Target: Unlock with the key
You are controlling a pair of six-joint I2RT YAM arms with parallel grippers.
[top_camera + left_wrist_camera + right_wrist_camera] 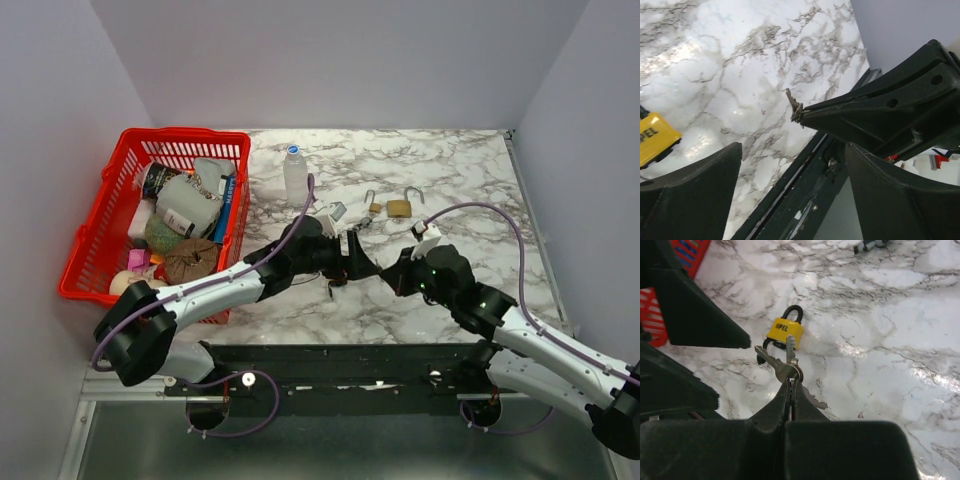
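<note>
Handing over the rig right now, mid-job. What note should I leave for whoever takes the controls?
Left gripper: open, empty, close beside the right one.
Right gripper: shut on the key bunch.
Yellow padlock: lying on the marble table just beyond the keys, shackle closed, neither gripper touching it.
Done: keys picked up.
Left: probably steady the padlock, insert a key, turn.

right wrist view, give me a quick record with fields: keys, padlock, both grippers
keys: bunch on a ring, pinched at the ring end by the right gripper
right gripper: shut on keys
left gripper: open, holding nothing, close beside the right one
yellow padlock: lying on the marble table, apart from the keys, shackle looks closed
key in lock: not yet
</note>
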